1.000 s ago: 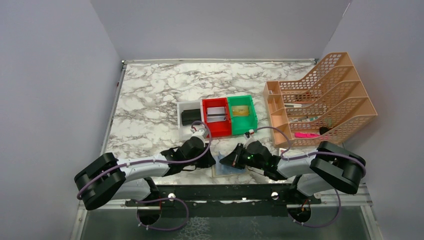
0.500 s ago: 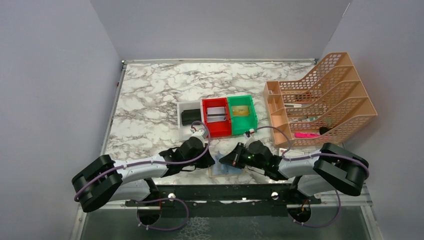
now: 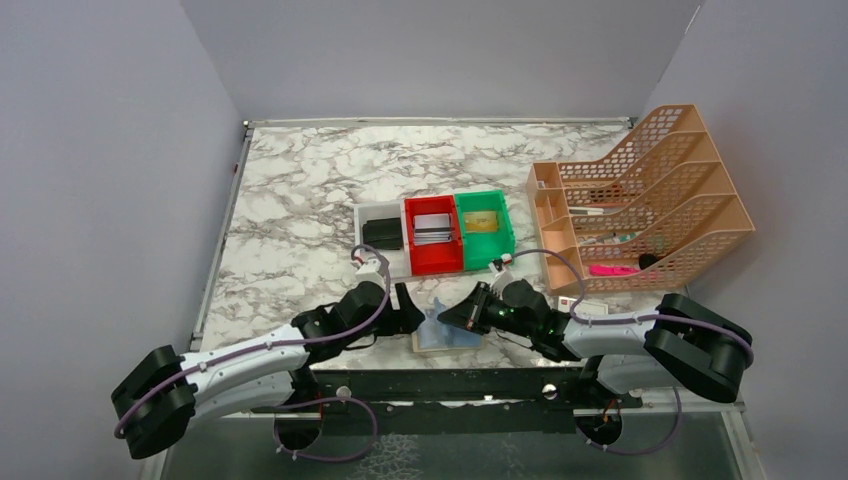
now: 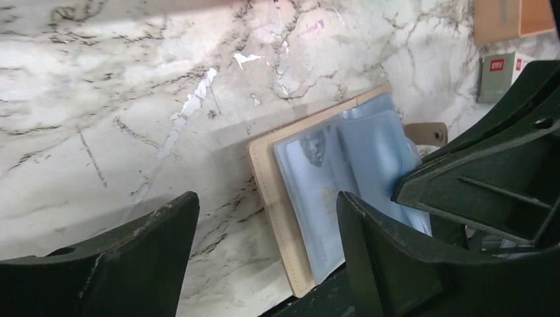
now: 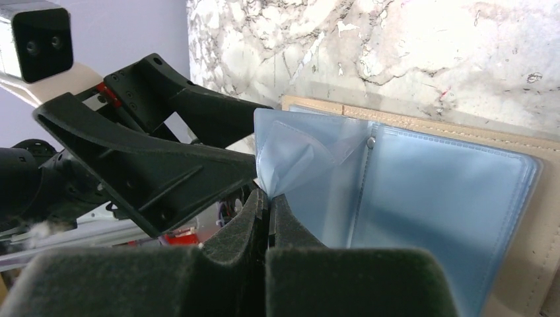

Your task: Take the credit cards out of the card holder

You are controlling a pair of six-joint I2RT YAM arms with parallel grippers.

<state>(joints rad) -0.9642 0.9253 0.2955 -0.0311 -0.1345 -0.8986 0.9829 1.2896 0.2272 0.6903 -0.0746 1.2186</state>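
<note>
Now the card holder (image 3: pixel 447 334) lies open and flat by the near edge of the counter (image 3: pixel 300 200), between the two hands, with its long axis roughly along that edge. The right hand (image 5: pixel 267 201) is clenched on a raised corner of a blue sleeve (image 5: pixel 300 155). The left hand (image 4: pixel 264 210) is released, jaws wide, just off the holder's left end. From there it looks better placed to draw the credit cards out leftward. Whether any sit in the sleeves I cannot tell.

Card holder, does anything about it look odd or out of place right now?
Yes. The card holder lies open on the table, and one clear blue sleeve is lifted and crumpled, pinched in the shut right gripper. The left gripper is open next to it, holding nothing.
</note>
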